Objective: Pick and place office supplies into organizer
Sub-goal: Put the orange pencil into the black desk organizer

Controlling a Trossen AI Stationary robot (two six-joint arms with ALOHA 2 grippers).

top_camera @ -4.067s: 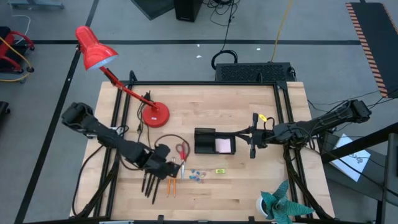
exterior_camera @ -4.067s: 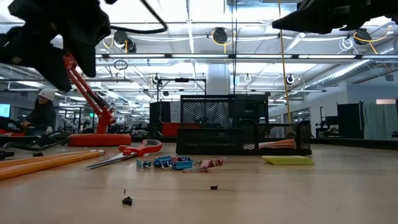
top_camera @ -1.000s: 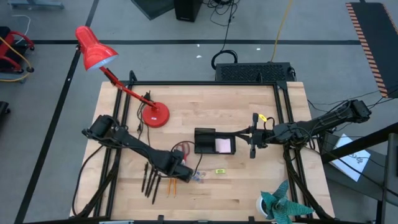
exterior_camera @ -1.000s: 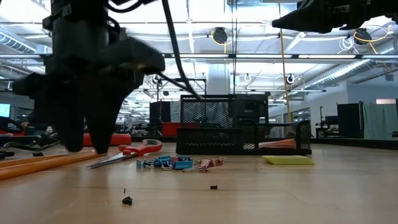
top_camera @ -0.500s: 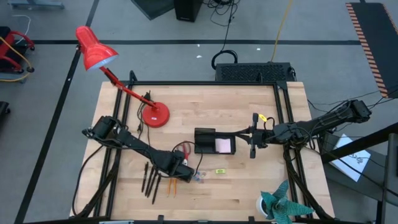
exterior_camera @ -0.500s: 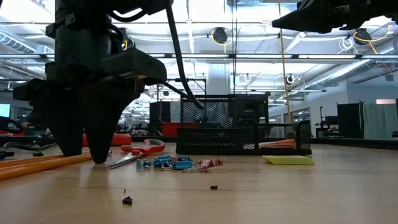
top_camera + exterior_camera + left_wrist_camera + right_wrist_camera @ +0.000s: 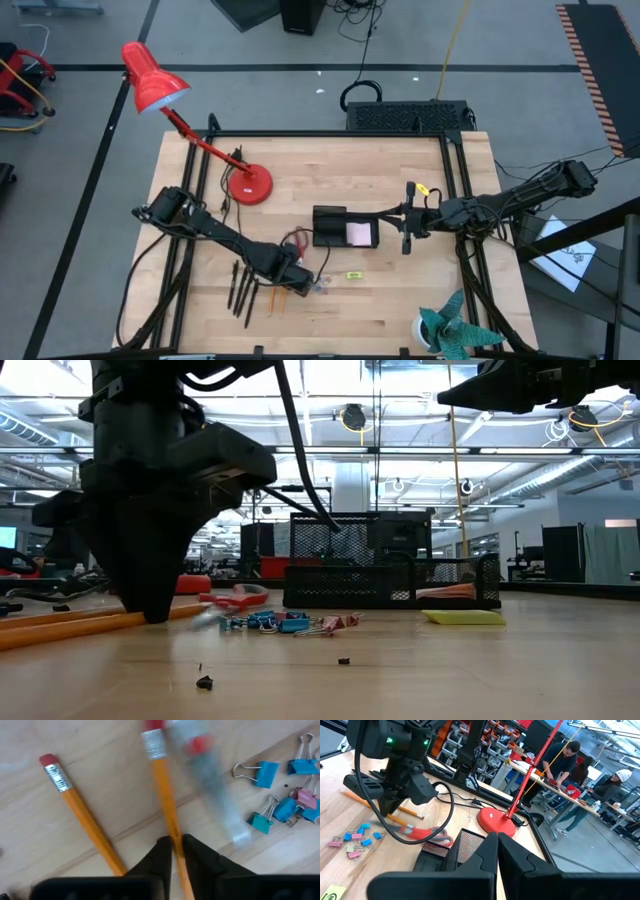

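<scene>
My left gripper (image 7: 287,276) is down at the table's near middle, shut on one of two orange pencils (image 7: 165,805); the other pencil (image 7: 82,820) lies flat beside it. Red-handled scissors (image 7: 232,598) lie just beyond, blurred, and bluish clips (image 7: 280,795) lie next to them. Dark pens (image 7: 240,290) lie to the left. The black organizer (image 7: 330,228) holds the pink note pad (image 7: 360,234). A yellow piece (image 7: 352,275) lies in front of the organizer. My right gripper (image 7: 405,238) hangs shut and empty right of the organizer. My left gripper pinches the pencil's shaft (image 7: 172,832) between its two fingertips, some way back from the eraser end (image 7: 152,742). The fingers come from above, pointing down, and stand across the pencil. The pencil still lies along the table; the part behind the fingers is hidden by the gripper.
A red desk lamp (image 7: 248,185) stands at the far left, its arm reaching over the table's edge. A teal spiky object (image 7: 450,330) sits at the near right corner. A large black box with cables (image 7: 405,115) stands behind the far edge. People show in the room beyond.
My left gripper has come down onto the table and shut its fingers on the orange pencil. The red-handled scissors beside it have shifted a little toward the organizer and show blurred.
</scene>
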